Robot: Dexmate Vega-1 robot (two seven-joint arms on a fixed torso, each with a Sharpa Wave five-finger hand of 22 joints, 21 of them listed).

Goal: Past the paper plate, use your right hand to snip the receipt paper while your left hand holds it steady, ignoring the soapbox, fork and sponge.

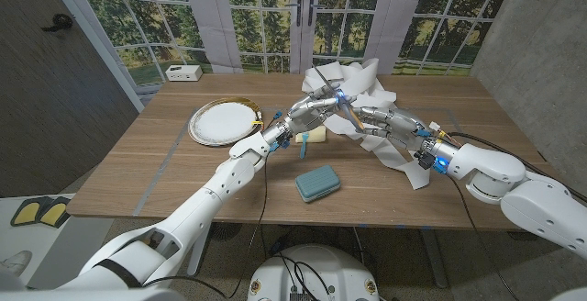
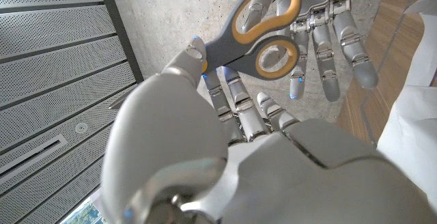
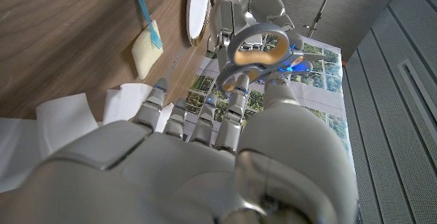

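1. My left hand (image 1: 314,113) is up over the middle of the table, and it looks to be the one gripping the scissors (image 2: 256,36) by the grey body near the orange-lined handle loops. That's the wrong hand for the snip, so a handover seems to be the step in hand.
2. My right hand (image 1: 383,123) faces it, just beside, fingers spread and reaching toward the loops; in my right wrist view the loops sit right past my fingertips (image 3: 208,101). I can't tell whether any finger is through a loop yet. I'd call it still released, holding nothing firmly.
3. Risk one: if my left lets go before my right has a real hold, the scissors drop onto the table or the paper.
4. The receipt paper (image 1: 396,154) lies crumpled and heaped under and behind both hands, to the right of the paper plate (image 1: 220,121), trailing to the right front. Nobody is holding it steady.
5. Risk two: fingers jamming against the loop rims instead of threading in could twist the scissors out of my left hand's grip.
6. Risk three: the sponge (image 3: 145,50) with the blue fork (image 3: 149,20) on it sits right below my left wrist, the teal soapbox (image 1: 318,183) nearer the front. A low swing could knock them.
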